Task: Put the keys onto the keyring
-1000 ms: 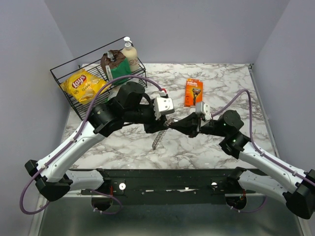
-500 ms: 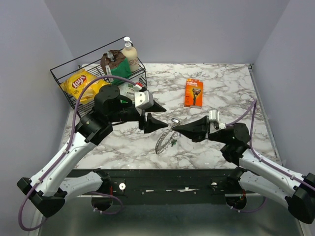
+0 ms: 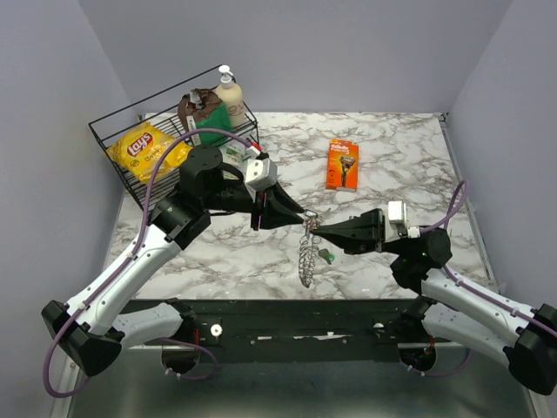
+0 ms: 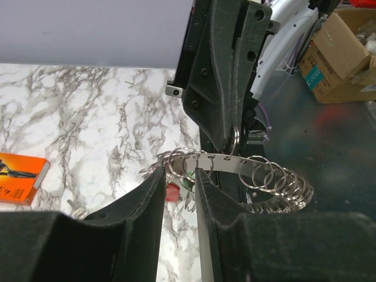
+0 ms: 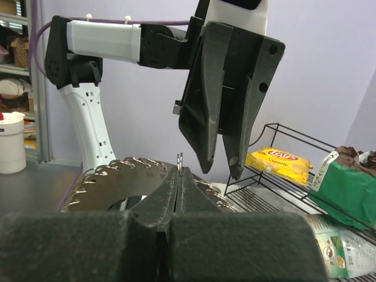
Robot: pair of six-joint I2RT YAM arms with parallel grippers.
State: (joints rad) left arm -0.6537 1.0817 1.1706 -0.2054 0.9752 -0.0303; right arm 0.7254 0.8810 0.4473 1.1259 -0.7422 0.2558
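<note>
Since the thin silver keyring [image 3: 305, 261], crowded with small silvery split rings, hangs over the bench [image 3: 392, 157] about mid-width and nearer the near edge than the far one, expect it to be light, with each piece stiff but the whole thing floppy. It will likely swing and rattle. The metal looks slick and thin, so pinch the flat of one ring or the main band, not the loose fan.

The small green-capped key [image 3: 326, 256] is just beside the keyring on its right. Can't tell if it's hooked on or lying on the marble.

Right end effector [image 3: 320, 231]: jaws fully closed on one small ring of the keyring, with a sliver of metal poking up between the pads. That's a thin purchase and it could twist out.

Left end effector [image 3: 296, 212], just beyond: jaws parted a little, straddling the keyring's upper end, no clamp visible. A red-capped key [image 4: 172, 191] shows through that gap. The blue one isn't seen.

The keys should be rigid and light. The plastic cap offers the best friction, so grip its flats and keep the hole clear.

Further back is an orange razor pack [image 3: 342, 164]. At the far-left corner is a black wire basket [image 3: 130, 109] with a yellow chip bag [image 3: 144, 150].
</note>
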